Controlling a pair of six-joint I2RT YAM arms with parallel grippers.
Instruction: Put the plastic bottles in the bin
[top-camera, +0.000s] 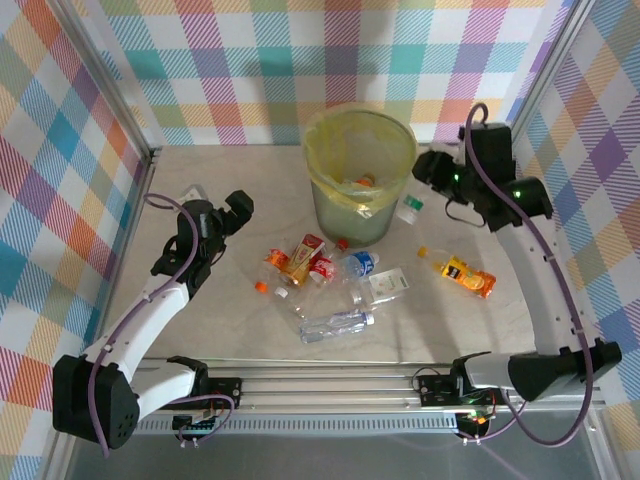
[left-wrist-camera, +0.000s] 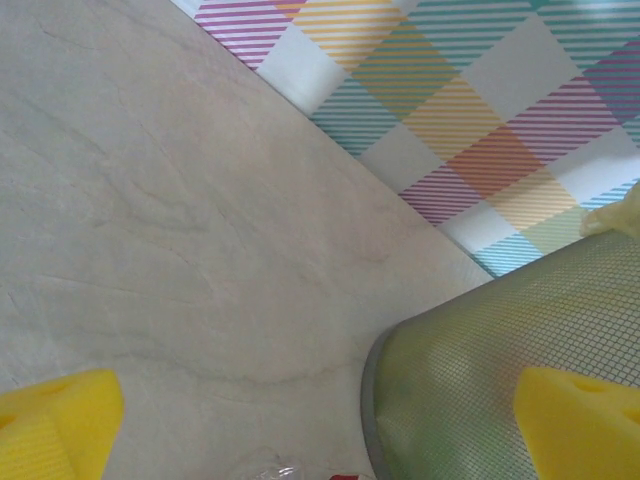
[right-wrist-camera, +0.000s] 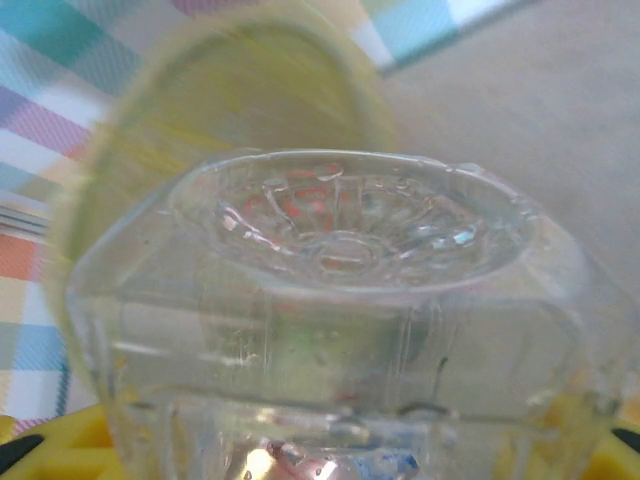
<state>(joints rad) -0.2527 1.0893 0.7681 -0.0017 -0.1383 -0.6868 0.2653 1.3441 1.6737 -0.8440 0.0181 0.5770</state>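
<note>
Overhead view: a round bin (top-camera: 345, 215) lined with a yellow bag stands at the far middle of a pale worktop (top-camera: 220, 320). The right tool (top-camera: 428, 168) hangs just beside the bin's right rim, not over its mouth. Letting go here would probably drop its load outside the rim, by the bin's foot. A cluster of loose bottles (top-camera: 325, 270) lies in front of the bin. An orange bottle (top-camera: 460, 272) lies apart to the right. The left tool (top-camera: 238, 208) sits left of the bin, spread wide and empty. There is open worktop around it. Checked walls (top-camera: 90, 180) close three sides, and the right arm works close to the right one.

Left wrist view: the yellow pads (left-wrist-camera: 55, 425) of the left tool (left-wrist-camera: 320, 420) sit at the two lower corners, far apart, with nothing between them. The bin's mesh wall (left-wrist-camera: 500, 360) is near on the right, so a swing that way could knock it. Bare worktop runs left and ahead to the wall's foot.

Right wrist view: the right tool (right-wrist-camera: 320, 462) is closed on a clear bottle (right-wrist-camera: 340, 290), held between yellow pads. The bottle's base points ahead toward the blurred bin rim (right-wrist-camera: 250, 90). The smooth plastic might slip or twist in the grip. The bag's loose edge could catch the bottle on the way in.
</note>
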